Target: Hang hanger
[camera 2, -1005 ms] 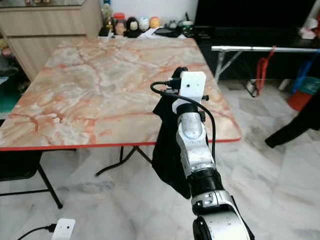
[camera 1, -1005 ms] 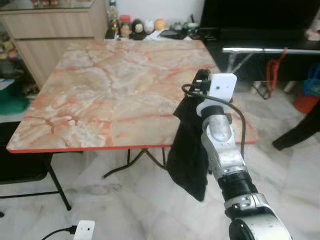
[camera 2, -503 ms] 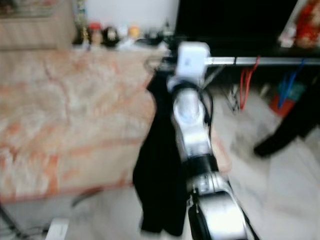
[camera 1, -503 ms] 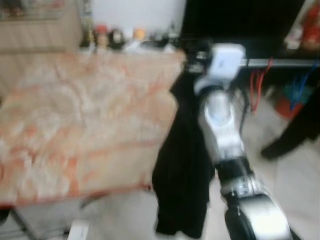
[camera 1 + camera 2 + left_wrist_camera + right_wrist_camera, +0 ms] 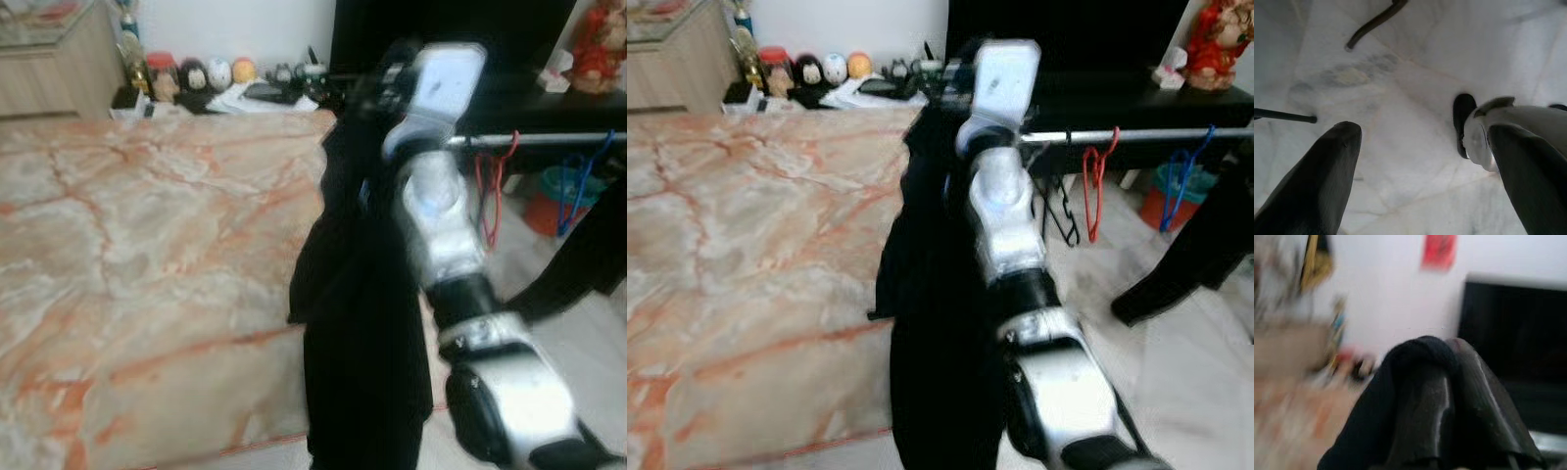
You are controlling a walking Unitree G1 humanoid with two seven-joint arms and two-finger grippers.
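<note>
In the eye views, the right hand (image 5: 955, 73) was raised high beside the marble table (image 5: 147, 255), and a black garment (image 5: 362, 323) was draped down from it; the hanger itself could not be made out. A metal rail (image 5: 1136, 134) with a red hanger (image 5: 1095, 186) stood just beyond the hand. The carry was judged in hand; a reach to the rail was called for next.

In the left wrist view, the left hand (image 5: 1420, 161) was spread wide above the floor.

In the right wrist view, the fingers (image 5: 1469, 396) were closed on black cloth.
</note>
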